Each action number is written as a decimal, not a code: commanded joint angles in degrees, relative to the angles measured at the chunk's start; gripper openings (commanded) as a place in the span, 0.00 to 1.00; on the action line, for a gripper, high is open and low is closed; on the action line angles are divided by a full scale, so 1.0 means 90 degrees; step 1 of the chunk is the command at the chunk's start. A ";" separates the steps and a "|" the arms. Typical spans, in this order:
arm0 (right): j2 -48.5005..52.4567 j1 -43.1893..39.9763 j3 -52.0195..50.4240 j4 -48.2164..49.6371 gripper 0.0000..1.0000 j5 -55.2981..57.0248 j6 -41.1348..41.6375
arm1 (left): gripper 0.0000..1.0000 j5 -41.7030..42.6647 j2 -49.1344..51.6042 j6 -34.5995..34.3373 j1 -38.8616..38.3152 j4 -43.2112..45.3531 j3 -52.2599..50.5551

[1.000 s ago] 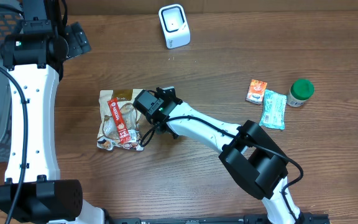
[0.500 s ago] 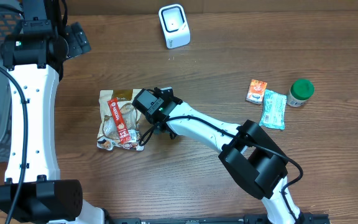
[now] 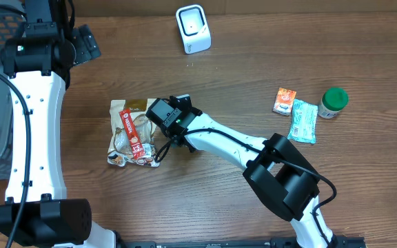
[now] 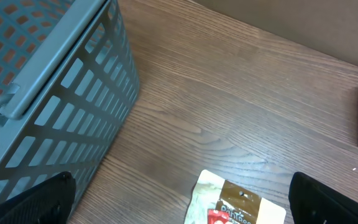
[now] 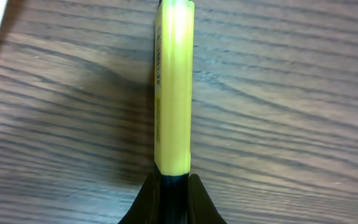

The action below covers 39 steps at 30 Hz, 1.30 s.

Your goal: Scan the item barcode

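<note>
Right gripper: closed on the dark end of a slim yellow stick beside the snack bag, centre-left of the overhead view; the stick reaches out lengthwise from its fingers.
Why: grip looks meant to hold the yellow stick.
Left gripper: wide open, empty, upper left by the basket.
Scanner: white, top centre, well apart from the bag.
Labels: red strip on the bag, print unreadable.

The desk is brown with wood grain. The snack bag is cream with a red stripe. The scanner is white, the basket a grey grid, the small packet orange, the long packet mint green, the jar lid green.
</note>
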 commanded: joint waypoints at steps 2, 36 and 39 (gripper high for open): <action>0.0087 -0.0012 -0.0075 0.0027 0.04 -0.0090 -0.0175 | 1.00 -0.0085 0.0061 -0.0090 -0.0007 0.0017 0.0049; 0.0223 -0.0019 -0.0024 0.0114 0.31 -0.0087 -0.0318 | 1.00 -0.0085 0.0061 -0.0090 -0.0007 0.0017 0.0049; 0.0206 -0.0092 0.0134 0.0063 0.33 -0.0100 -0.0313 | 1.00 -0.0085 0.0061 -0.0090 -0.0007 0.0017 0.0049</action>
